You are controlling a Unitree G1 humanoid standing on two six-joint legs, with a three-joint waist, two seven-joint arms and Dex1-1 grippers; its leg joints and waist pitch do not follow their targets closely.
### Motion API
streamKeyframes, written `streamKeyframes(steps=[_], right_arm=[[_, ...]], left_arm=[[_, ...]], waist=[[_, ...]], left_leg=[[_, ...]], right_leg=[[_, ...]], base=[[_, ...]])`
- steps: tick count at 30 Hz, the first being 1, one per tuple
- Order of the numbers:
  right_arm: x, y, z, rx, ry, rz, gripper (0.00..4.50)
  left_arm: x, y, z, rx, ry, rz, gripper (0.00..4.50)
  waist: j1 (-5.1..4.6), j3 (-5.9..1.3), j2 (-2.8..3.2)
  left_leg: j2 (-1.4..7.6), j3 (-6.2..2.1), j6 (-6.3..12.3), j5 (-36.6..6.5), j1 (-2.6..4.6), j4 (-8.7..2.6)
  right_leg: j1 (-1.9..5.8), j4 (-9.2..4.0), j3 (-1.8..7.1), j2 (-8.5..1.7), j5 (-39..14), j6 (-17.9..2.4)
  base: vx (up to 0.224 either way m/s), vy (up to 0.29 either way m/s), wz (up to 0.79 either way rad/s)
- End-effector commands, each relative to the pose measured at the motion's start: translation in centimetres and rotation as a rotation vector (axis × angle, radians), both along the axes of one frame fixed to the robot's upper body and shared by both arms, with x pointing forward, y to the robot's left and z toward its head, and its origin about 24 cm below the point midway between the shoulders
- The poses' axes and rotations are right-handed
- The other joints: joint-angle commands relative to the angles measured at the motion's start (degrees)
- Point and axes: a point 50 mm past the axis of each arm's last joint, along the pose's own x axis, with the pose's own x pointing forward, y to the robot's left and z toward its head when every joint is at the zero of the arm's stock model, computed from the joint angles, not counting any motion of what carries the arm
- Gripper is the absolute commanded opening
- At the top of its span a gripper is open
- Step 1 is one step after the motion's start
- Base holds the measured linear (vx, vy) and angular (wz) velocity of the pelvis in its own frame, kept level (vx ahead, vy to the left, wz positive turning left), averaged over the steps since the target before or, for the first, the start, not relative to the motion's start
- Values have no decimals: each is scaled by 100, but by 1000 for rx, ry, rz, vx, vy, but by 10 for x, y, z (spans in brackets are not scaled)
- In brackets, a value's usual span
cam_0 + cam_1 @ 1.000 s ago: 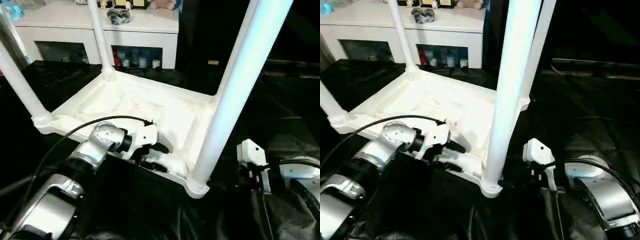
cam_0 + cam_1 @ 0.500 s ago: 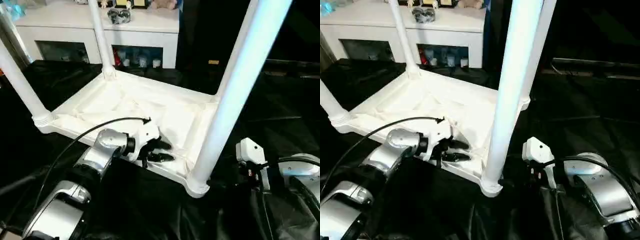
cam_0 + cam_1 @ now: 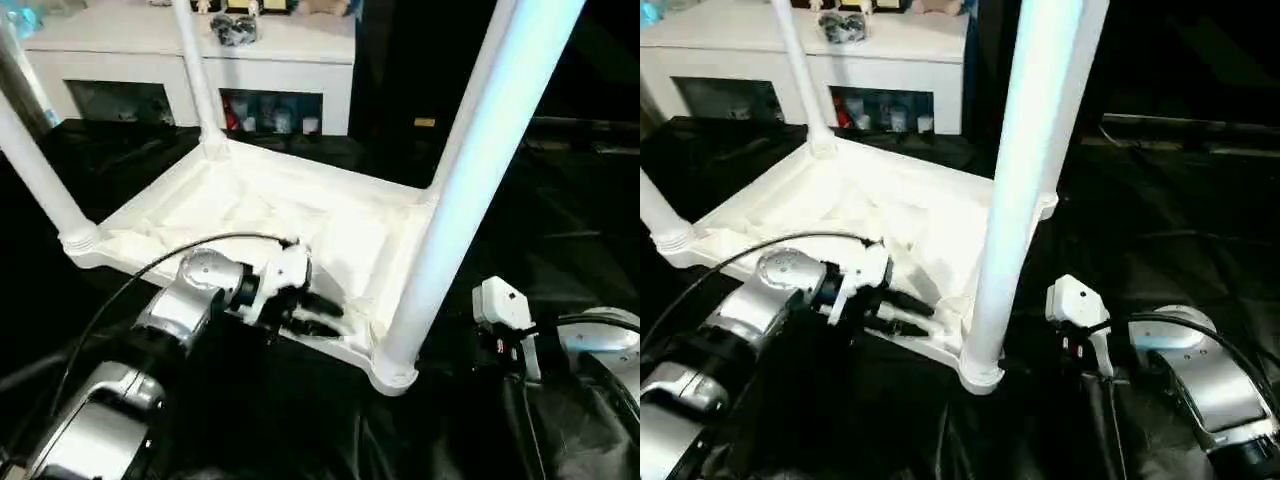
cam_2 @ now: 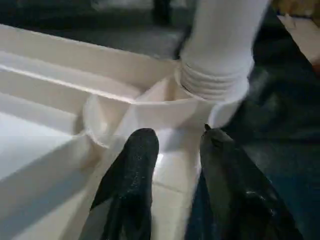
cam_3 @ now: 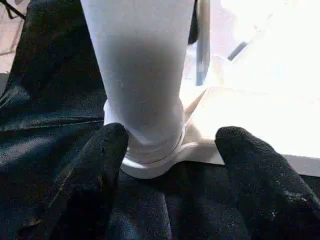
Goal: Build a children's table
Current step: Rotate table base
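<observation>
The children's table lies upside down on black cloth, its white ribbed tabletop [image 3: 250, 205] facing up. White legs stand in its corner sockets: a near-right leg [image 3: 470, 180], a near-left leg [image 3: 35, 170] and a far leg [image 3: 195, 70]. My left gripper [image 3: 322, 314] hovers at the tabletop's near rim, pointing toward the near-right socket [image 4: 200, 100]. Its black fingers [image 4: 132, 170] stand a little apart with nothing between them. My right gripper [image 5: 172, 135] is partly open, its fingers to the right of the near-right leg's base.
A white cabinet [image 3: 290, 60] with glass doors and small items on top stands behind the table. Crumpled black cloth [image 3: 560, 200] covers the floor all around. A black cable [image 3: 150, 265] arcs over my left forearm.
My left gripper's fingers have drawn closer together and shifted at the near rim. The right gripper has stayed where it was beside the leg.
</observation>
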Motion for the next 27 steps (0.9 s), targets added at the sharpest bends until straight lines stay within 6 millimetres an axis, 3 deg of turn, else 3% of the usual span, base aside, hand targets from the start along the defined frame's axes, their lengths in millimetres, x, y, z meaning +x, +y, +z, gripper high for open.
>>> streamKeyframes(steps=[1,6,7,11,25,27], right_arm=[[2,-2,3,-16,-23,-8,325],[3,1,1,-25,-22,4,325],[3,1,1,-26,-21,6,325],[4,3,0,-25,-23,10,325],[6,7,-3,-25,-23,26,325],[6,8,-3,-24,-24,29,325]], left_arm=[[-2,-1,-2,46,-24,-24,212],[-4,-1,-9,96,-20,-53,212],[-4,0,-11,109,-21,-54,212],[-4,3,-13,122,-37,-33,177],[-2,6,-13,100,3,8,66],[-2,7,-12,98,3,22,52]], waist=[[13,-293,-57],[13,-293,-63],[7,-289,-98],[11,-277,-72],[-5,-263,-104],[-15,-264,-130]], left_leg=[[444,-168,374,-986,122,-485],[443,-160,488,-872,119,-471],[444,-155,489,-903,121,-474],[450,-161,433,-1027,132,-487],[443,-157,417,-1018,123,-496],[443,-158,415,-1011,118,-499]], right_leg=[[121,-435,211,-537,108,-1738],[125,-430,199,-538,242,-1781],[123,-440,200,-533,170,-1784],[109,-459,205,-539,-95,-1766],[105,-467,205,-543,-269,-1744],[109,-467,203,-544,-286,-1728]], base=[[0,0,0],[0,0,0],[0,0,0],[0,0,0],[0,0,0],[0,0,0]])
